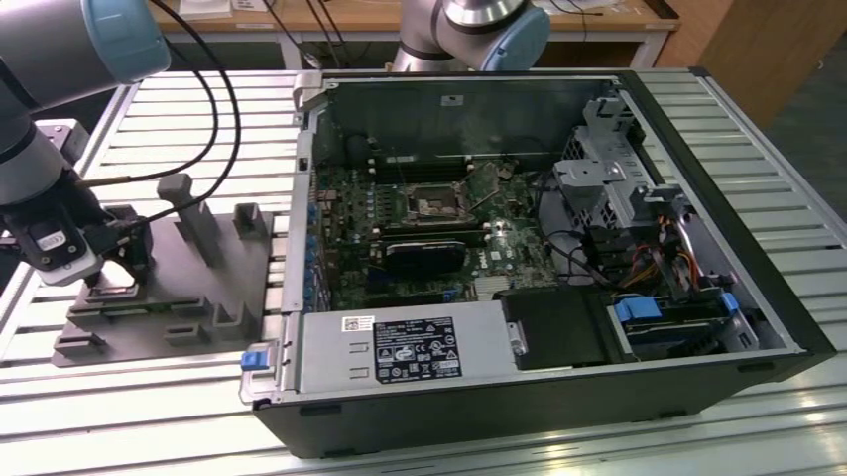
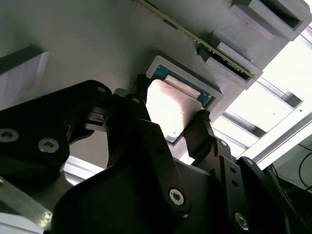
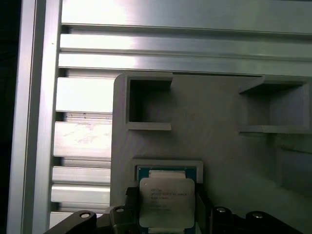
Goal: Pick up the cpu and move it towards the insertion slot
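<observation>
Lying flat, lid up, cpu (image 3: 167,202) in holder (image 3: 219,112)

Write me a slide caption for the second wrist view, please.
Black gripper astride the thin, square, silver-grey metal-topped cpu, seated in a recess of the grey plastic fixture.

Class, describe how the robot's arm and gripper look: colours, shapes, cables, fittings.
The arm is made of rounded grey tubes with a light blue joint cap; black cables loop beside it. The gripper is matte black, built from angular hinged links fastened with silver screws.
</observation>
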Controlling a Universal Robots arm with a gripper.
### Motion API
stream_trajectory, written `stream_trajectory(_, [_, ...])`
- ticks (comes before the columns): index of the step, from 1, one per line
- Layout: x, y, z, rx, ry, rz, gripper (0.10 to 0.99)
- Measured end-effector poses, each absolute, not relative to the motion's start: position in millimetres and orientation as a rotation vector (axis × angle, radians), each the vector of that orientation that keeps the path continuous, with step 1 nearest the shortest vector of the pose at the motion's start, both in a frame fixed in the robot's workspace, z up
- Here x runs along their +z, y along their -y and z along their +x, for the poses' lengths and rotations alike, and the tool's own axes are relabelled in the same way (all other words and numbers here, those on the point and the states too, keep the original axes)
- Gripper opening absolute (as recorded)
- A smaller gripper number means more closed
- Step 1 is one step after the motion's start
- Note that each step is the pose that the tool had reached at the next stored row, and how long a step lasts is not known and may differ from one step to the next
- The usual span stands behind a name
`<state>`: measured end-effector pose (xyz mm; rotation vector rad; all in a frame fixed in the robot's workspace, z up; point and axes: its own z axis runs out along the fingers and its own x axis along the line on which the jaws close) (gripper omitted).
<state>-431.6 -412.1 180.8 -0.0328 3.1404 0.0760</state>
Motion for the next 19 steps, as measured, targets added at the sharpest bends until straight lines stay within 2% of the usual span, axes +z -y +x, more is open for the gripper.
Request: stream_trajectory(19, [205.7,412.1,-431.6,0.076,-3.14,-0.033,0.545])
